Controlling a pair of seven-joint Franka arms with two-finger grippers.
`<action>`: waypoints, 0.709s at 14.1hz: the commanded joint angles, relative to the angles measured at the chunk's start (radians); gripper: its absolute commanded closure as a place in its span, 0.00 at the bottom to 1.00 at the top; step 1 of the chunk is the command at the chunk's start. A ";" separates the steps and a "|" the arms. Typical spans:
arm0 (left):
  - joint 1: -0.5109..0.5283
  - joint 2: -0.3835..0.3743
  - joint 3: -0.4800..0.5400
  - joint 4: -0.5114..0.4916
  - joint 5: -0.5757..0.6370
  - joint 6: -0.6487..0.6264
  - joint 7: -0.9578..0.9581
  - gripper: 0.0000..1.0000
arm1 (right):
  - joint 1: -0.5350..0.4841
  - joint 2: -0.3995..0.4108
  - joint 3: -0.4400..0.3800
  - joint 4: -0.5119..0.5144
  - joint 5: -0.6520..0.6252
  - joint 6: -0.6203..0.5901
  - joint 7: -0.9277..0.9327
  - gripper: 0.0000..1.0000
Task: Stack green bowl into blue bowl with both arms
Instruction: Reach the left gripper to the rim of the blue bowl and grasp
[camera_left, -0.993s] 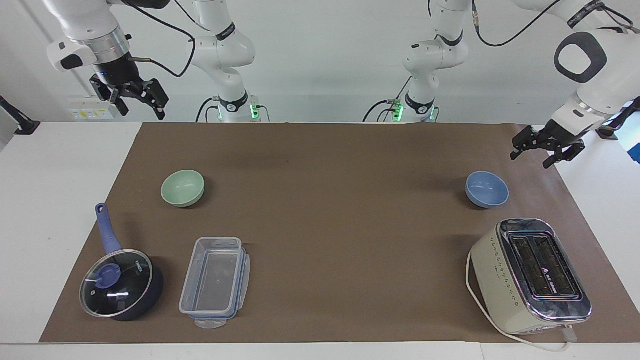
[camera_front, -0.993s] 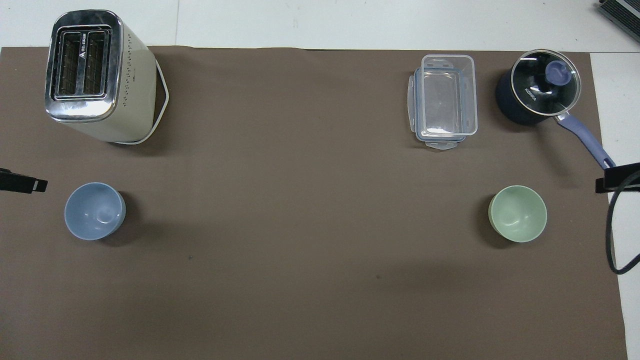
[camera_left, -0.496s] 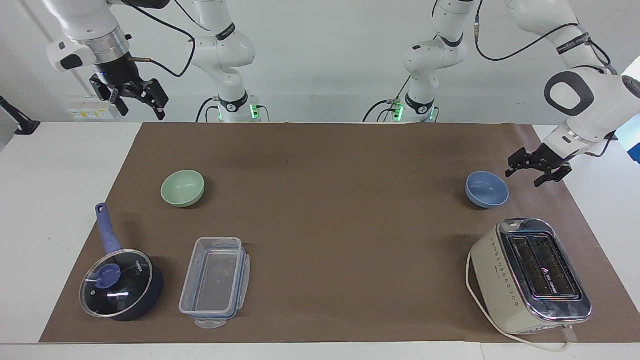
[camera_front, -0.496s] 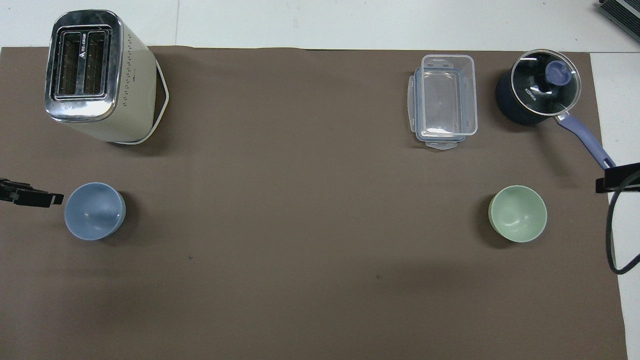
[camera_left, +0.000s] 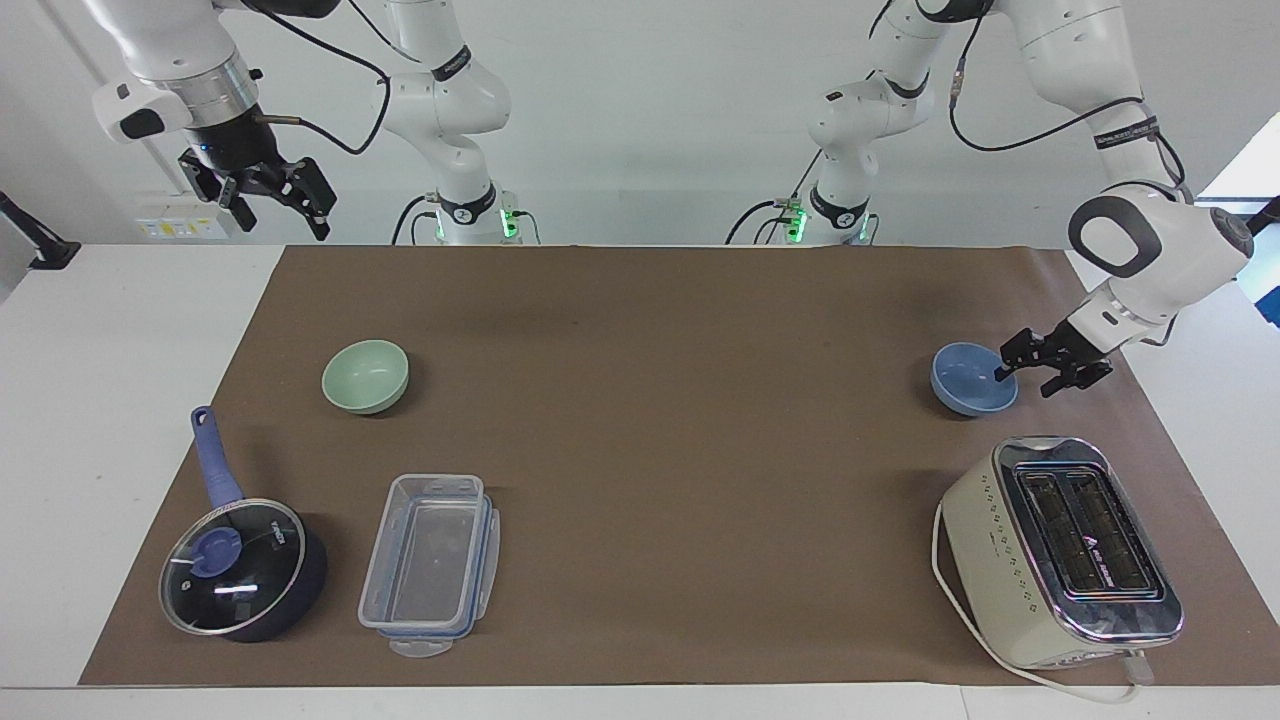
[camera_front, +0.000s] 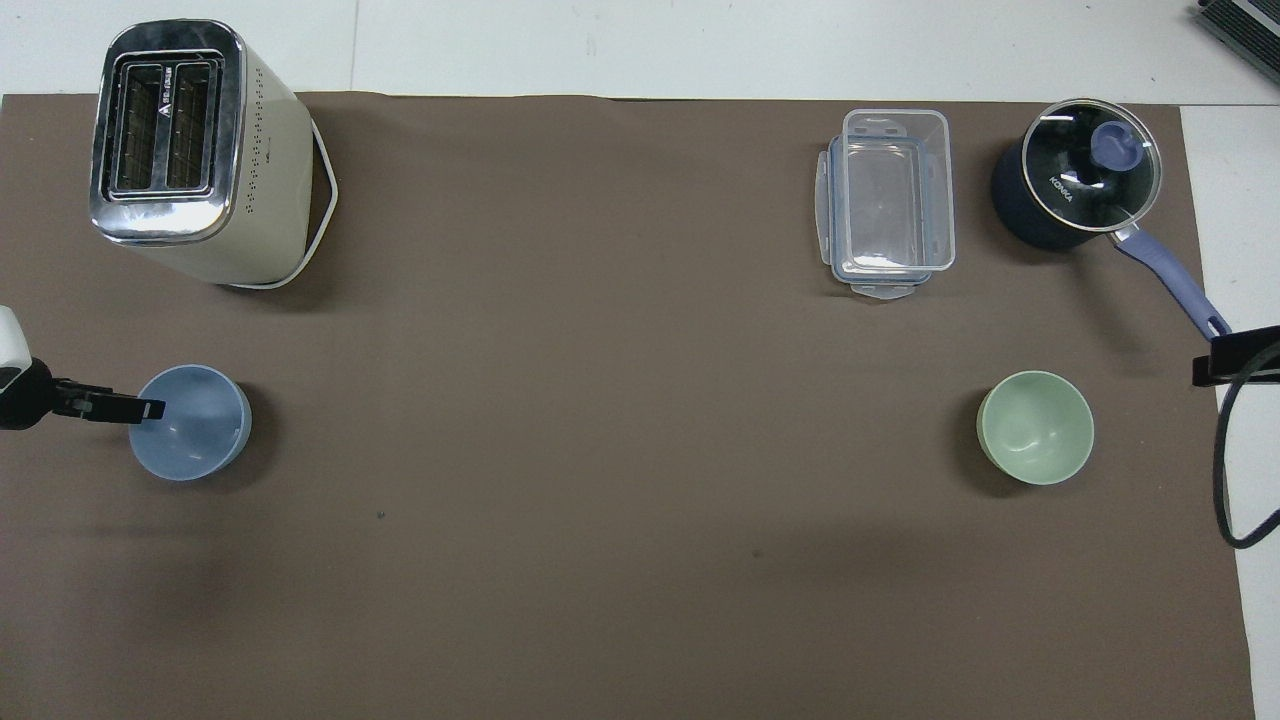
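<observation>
Left gripper (camera_left: 1023, 376) straddles the blue bowl's (camera_left: 968, 384) rim on its left-arm side, jaws apart, one finger over the bowl's inside, you see. Right gripper (camera_left: 268, 205) hangs spread wide, high above the table edge. Green bowl (camera_left: 365, 375) sits well apart, bare brown mat (camera_left: 660, 400) between.

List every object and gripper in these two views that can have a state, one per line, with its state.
blue bowl: upright, empty, left gripper at its rim
green bowl: upright, empty, untouched
saucepan: glass lid on
plastic container: open, empty, sitting on its lid
toaster: slots empty, cord loose beside it
left gripper: open, one finger inside the blue bowl, one outside
right gripper: open, holding nothing, waiting raised at the right arm's end of the table
</observation>
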 joint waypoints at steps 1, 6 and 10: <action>0.005 -0.013 -0.004 -0.035 -0.023 0.035 0.013 0.24 | -0.013 -0.016 0.003 -0.015 0.010 -0.007 -0.014 0.00; 0.003 -0.014 -0.002 -0.036 -0.023 0.024 -0.020 0.91 | -0.013 -0.016 0.003 -0.015 0.010 -0.007 -0.013 0.00; -0.011 -0.025 -0.002 -0.039 -0.022 0.019 -0.014 1.00 | -0.013 -0.016 0.003 -0.015 0.010 -0.007 -0.014 0.00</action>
